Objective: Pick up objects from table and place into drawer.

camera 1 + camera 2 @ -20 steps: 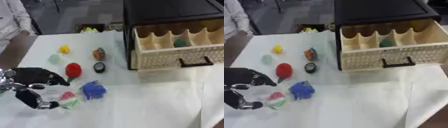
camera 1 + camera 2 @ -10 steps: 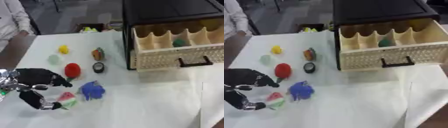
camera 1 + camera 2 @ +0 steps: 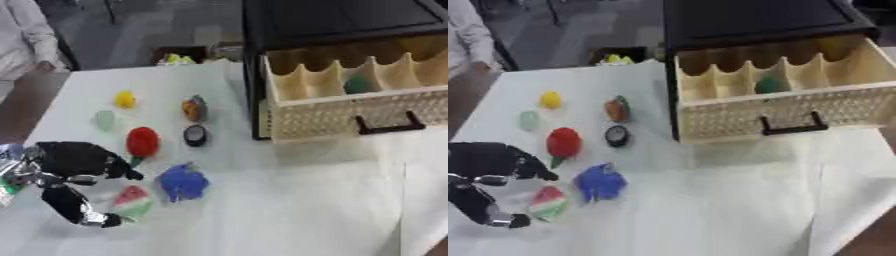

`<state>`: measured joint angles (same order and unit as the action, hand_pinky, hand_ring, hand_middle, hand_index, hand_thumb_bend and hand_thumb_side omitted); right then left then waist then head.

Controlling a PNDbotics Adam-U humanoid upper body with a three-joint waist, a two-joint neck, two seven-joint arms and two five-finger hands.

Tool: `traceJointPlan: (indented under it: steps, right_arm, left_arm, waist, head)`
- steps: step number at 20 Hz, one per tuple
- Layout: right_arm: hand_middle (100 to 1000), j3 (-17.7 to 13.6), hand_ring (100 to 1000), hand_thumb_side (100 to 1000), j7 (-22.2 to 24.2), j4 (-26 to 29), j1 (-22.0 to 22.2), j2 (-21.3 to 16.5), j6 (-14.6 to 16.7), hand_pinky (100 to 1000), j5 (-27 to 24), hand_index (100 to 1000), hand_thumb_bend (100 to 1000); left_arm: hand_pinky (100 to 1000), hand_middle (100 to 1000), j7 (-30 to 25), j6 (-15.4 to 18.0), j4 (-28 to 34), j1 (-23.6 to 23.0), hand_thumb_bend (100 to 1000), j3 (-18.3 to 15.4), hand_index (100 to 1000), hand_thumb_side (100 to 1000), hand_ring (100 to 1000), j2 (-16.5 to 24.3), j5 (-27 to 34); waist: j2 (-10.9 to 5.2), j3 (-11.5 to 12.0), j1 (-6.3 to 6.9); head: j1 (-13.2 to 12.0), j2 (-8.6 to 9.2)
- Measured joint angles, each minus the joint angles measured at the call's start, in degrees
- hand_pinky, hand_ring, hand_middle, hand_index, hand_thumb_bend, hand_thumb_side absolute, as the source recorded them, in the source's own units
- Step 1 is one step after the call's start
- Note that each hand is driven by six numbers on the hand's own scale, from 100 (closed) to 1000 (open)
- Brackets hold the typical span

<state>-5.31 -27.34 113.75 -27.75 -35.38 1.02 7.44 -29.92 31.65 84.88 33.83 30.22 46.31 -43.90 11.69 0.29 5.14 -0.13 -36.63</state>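
The left hand point(image 3: 74, 167) sits at the lower left of the counter point(image 3: 289, 200), black with silver joints. Its fingers are spread and lightly curved, the thumb reaching down and forward, and the gap between thumb and fingers opens toward the watermelon-slice toy point(image 3: 131, 201). The thumb tip lies just beside that slice, but whether it touches cannot be told. The slice, red with a green rind, lies flat on the white counter.

Just right of the slice is a blue crumpled-looking object point(image 3: 183, 182), near the fingertips yet apart from them. Above the hand, a red strawberry-like toy point(image 3: 142, 141) lies with its green end pointing down toward the hand. Farther up on the left are a pale green round piece point(image 3: 105, 120) and a small yellow object point(image 3: 125, 99). To their right stands an orange and grey object point(image 3: 193, 108), and below it a small black round thing point(image 3: 195, 134) with a lighter middle.

At the right, the black cabinet point(image 3: 745, 20) holds a pale drawer point(image 3: 798, 112) pulled out over the counter, with a black handle point(image 3: 791, 127) on its perforated front. Dividers split the drawer into several compartments, and 1 green object point(image 3: 768, 84) rests in a middle compartment. The right hand shows in neither view.
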Motion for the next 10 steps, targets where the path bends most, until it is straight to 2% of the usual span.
traceJointPlan:
  steps: [10]
  right_arm:
    - [559,-0.4,541,672,-0.2,0.0,0.0,0.5,-0.1,328,-0.1,816,260]
  left_arm:
    - [667,780,0.6,0.4,-2.9,0.0,409,0.3,1000,1000,810,-1.2,-3.0]
  waist:
    - [0.53,-0.4,-0.03]
  head:
    - [-0.4,0.49]
